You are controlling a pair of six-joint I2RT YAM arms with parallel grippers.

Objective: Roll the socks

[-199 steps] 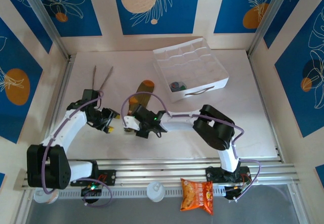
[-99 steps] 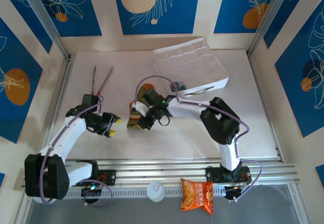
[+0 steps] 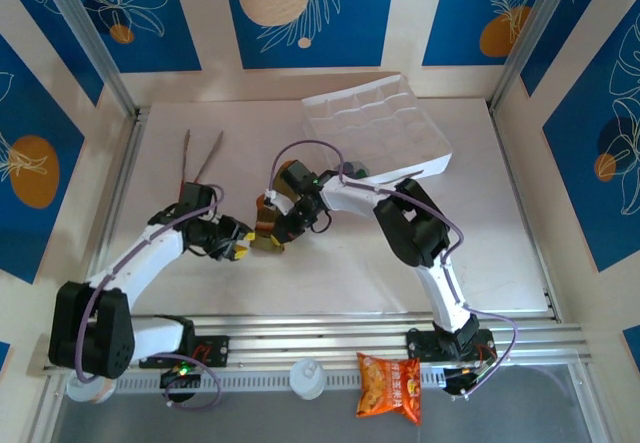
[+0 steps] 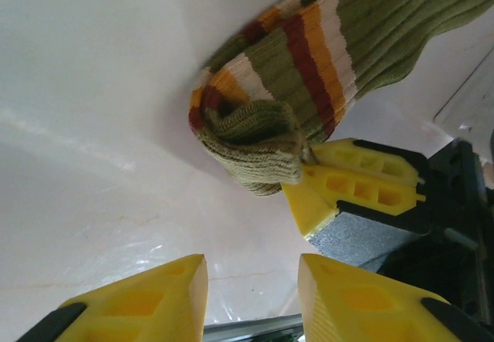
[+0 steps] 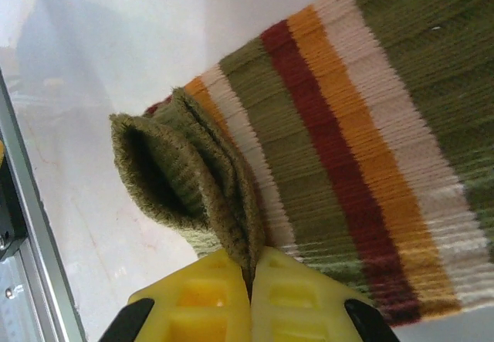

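Blue leaf-patterned walls (image 3: 300, 13) enclose a white table (image 3: 500, 243), with a white divided box (image 3: 385, 123) at its far side. The olive striped sock (image 5: 370, 126) lies near the middle of the table, one end folded over into a thick lip. The right jaws are together, clamped on that lip, with the knit pinched between the yellow fingers (image 5: 208, 299). The rest of the sock runs away ahead of them, flat on the table. This hold likely stops the first turn of the roll from springing open. The left jaws stand apart with nothing between them. The folded end is just ahead of their tips, so they are probably placed to take or press the fold. A small grey-green bundle (image 3: 350, 171), perhaps the other sock, sits in the box's near compartment, behind the right jaws.
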